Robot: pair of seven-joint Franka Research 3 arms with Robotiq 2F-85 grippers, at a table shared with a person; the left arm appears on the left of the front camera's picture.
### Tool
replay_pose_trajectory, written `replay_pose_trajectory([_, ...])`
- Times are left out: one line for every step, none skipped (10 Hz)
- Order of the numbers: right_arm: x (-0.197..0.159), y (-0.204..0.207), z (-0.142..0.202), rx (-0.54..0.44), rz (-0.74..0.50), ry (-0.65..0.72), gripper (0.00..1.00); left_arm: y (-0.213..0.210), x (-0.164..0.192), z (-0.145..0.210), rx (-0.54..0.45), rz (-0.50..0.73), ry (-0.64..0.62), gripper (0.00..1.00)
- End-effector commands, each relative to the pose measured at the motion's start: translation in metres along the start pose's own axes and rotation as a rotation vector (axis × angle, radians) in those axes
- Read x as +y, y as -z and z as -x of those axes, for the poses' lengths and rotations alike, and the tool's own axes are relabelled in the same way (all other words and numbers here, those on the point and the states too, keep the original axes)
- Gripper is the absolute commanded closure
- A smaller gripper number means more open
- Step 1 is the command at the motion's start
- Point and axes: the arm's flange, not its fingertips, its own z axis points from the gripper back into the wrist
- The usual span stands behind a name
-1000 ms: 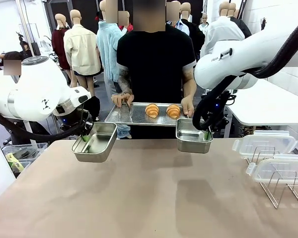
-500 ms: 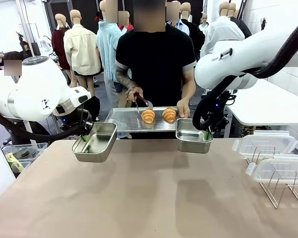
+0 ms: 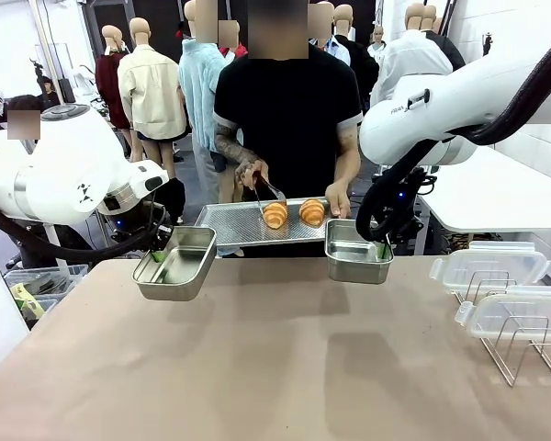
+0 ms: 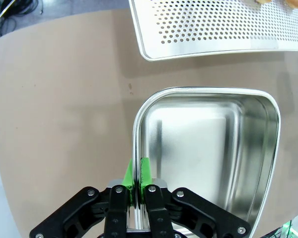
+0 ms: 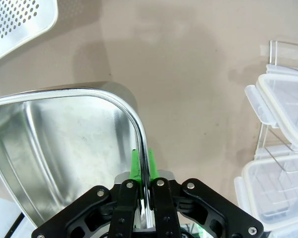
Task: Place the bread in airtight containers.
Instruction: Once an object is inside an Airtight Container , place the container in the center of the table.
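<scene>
Clamping thin walls, the left gripper (image 4: 137, 172) and right gripper (image 5: 143, 167) hold the left box (image 4: 198, 139) and right box (image 5: 54, 144) out ahead, where a dropped croissant (image 3: 275, 215) could twist either loose.

Two croissants (image 3: 275, 215) (image 3: 311, 212), two boxes (image 3: 178, 267) (image 3: 357, 265), two lids (image 3: 489, 264) (image 3: 523, 313)

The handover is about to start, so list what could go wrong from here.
1. The left gripper and right gripper each pinch only one thin wall of the left box and right box; added weight may tip or twist a box.
2. The person's tongs are at one croissant on the tray, which is held beyond the boxes; the croissant could slip and land on the table.
</scene>
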Motion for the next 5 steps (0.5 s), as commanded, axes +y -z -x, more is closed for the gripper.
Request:
replay_pose_trajectory([-0.0009,-0.0007,0.0032,-0.017,-0.012,-0.006,1.0,-0.0018,0.0026,-0.0016,-0.012,0.005,0.005,1.0])
replay_pose_trajectory([-0.0009,-0.0007,0.0032,-0.017,-0.012,-0.006,1.0,-0.0018,0.0026,-0.0016,-0.012,0.005,0.005,1.0])
replay_pose_trajectory([-0.0009,-0.0007,0.0032,-0.017,-0.012,-0.006,1.0,-0.0018,0.0026,-0.0016,-0.012,0.005,0.005,1.0])
replay_pose_trajectory([-0.0009,-0.0007,0.0032,-0.017,-0.012,-0.006,1.0,-0.0018,0.0026,-0.0016,-0.012,0.005,0.005,1.0])
replay_pose_trajectory([-0.0009,-0.0007,0.0032,-0.017,-0.012,-0.006,1.0,-0.0018,0.0026,-0.0016,-0.012,0.005,0.005,1.0])
